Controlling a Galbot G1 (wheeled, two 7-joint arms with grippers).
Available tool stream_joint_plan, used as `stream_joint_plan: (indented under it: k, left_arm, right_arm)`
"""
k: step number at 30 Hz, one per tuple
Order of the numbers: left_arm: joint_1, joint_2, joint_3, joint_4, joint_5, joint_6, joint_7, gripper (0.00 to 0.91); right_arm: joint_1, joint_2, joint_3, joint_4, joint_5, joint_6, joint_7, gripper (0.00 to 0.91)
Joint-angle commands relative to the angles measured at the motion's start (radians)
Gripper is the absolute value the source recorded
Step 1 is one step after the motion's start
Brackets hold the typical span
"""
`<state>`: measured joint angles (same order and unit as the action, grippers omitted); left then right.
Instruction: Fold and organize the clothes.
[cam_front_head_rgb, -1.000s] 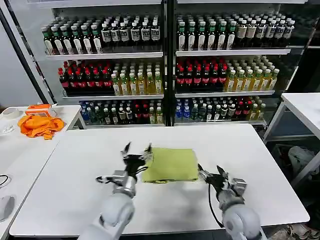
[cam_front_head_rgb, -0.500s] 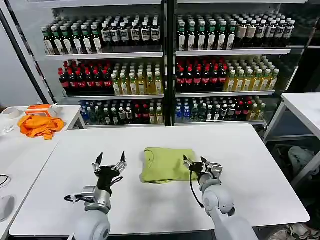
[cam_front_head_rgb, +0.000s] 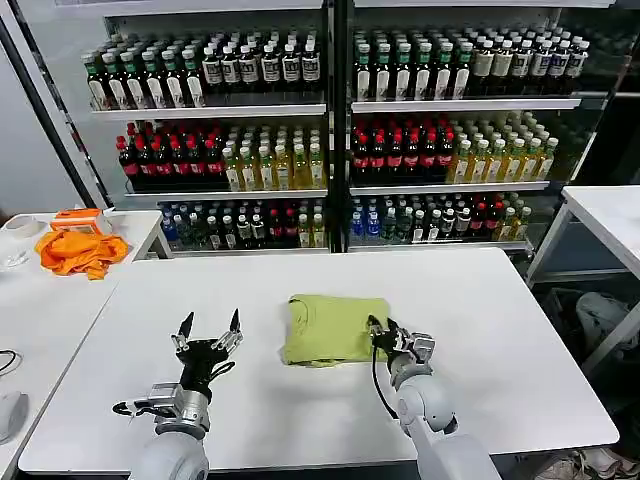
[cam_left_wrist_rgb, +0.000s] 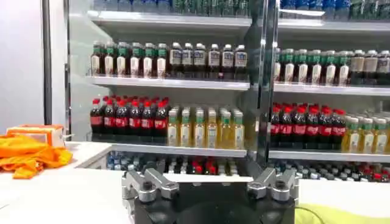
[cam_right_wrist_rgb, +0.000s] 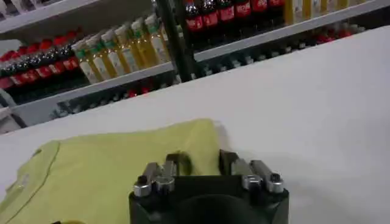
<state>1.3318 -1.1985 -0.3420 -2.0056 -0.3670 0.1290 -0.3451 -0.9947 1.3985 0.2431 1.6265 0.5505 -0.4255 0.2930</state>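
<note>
While you scan from the left, you meet the side table (cam_front_head_rgb: 30, 300) first, with an orange cloth heap (cam_front_head_rgb: 78, 250) lying on it in front of a small orange box (cam_front_head_rgb: 78, 217); the same heap shows in your left wrist view (cam_left_wrist_rgb: 27, 155). Next comes the main white table (cam_front_head_rgb: 150, 300), and over its near left part hangs your left gripper (cam_front_head_rgb: 208, 333), fingers spread wide and pointing forward, with nothing between them (it is well apart from the shirt). From its own wrist camera you see the gripper's knuckles (cam_left_wrist_rgb: 210, 182) facing the drinks shelves (cam_left_wrist_rgb: 183, 85) behind the table.

At the middle of the table lies the T-shirt (cam_front_head_rgb: 333, 328), folded into a compact yellow-green rectangle with its collar end toward the left; no print shows on the side facing up. In your right wrist view the shirt (cam_right_wrist_rgb: 109, 170) lies flat on the white tabletop.

Your right gripper (cam_front_head_rgb: 383, 334) sits at the shirt's right edge, low on the table. In the right wrist view its fingers (cam_right_wrist_rgb: 177, 163) reach onto the shirt's near corner, and a small fold of fabric stands between them. They look nearly pressed together there (cam_right_wrist_rgb: 200, 163), but you cannot tell whether they actually pinch the cloth.

Behind everything, the shelves (cam_front_head_rgb: 330, 110) hold rows of bottles.
</note>
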Motion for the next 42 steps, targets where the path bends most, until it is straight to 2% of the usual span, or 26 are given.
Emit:
stream_joint_plan:
  k: [1,6,10,20,21,22,24,26,28,31,33,36,42]
  left_arm:
    - [0.021,0.008,-0.014,-0.013,-0.003,-0.002,0.001,0.907]
    - [0.02,0.006,-0.01,-0.015,-0.003,-0.002,0.001,0.907]
    - [0.018,0.005,-0.008,-0.015,-0.002,-0.001,0.001,0.907]
    - [0.022,-0.006,0.011,-0.017,0.012,0.001,0.003,0.907]
    - [0.022,-0.009,0.014,-0.018,0.014,0.003,0.004,0.907]
    - [0.021,-0.01,0.017,-0.019,0.017,0.004,0.005,0.907]
    - [0.023,-0.012,0.023,-0.022,0.023,0.007,0.007,0.907]
    - [0.025,-0.013,0.026,-0.025,0.027,0.007,0.008,0.907]
    - [0.031,-0.014,0.031,-0.032,0.032,0.007,0.009,0.907]
    - [0.043,-0.017,0.043,-0.044,0.04,0.006,0.009,0.907]
    - [0.054,-0.02,0.06,-0.053,0.051,0.005,0.01,0.907]
    - [0.064,-0.033,0.084,-0.059,0.069,0.004,0.012,0.907]
    - [0.065,-0.055,0.119,-0.069,0.089,0.008,0.014,0.907]
  right_arm:
    - [-0.01,0.007,0.002,-0.027,-0.005,0.022,-0.004,0.0]
    - [-0.015,-0.011,0.015,-0.014,-0.002,0.027,-0.012,0.0]
    - [-0.016,-0.058,0.03,-0.001,-0.006,0.02,-0.028,0.0]
    - [0.033,-0.188,0.087,-0.031,-0.04,-0.005,-0.117,0.0]
    - [0.034,-0.193,0.09,-0.026,-0.058,-0.014,-0.127,0.191]
    - [0.032,-0.197,0.092,-0.02,-0.069,-0.016,-0.14,0.907]
    - [0.01,-0.201,0.094,0.008,-0.091,-0.005,-0.158,0.907]
    - [-0.021,-0.2,0.089,0.034,-0.144,0.077,-0.15,0.907]
    - [-0.079,-0.192,0.088,0.068,-0.278,0.195,-0.129,0.907]
    - [-0.167,-0.187,0.118,0.127,-0.365,0.329,-0.12,0.907]
    - [-0.234,-0.187,0.151,0.194,-0.392,0.348,-0.12,0.907]
    - [-0.318,-0.178,0.198,0.275,-0.361,0.357,-0.114,0.907]
    - [-0.482,-0.178,0.277,0.39,-0.357,0.329,-0.141,0.907]
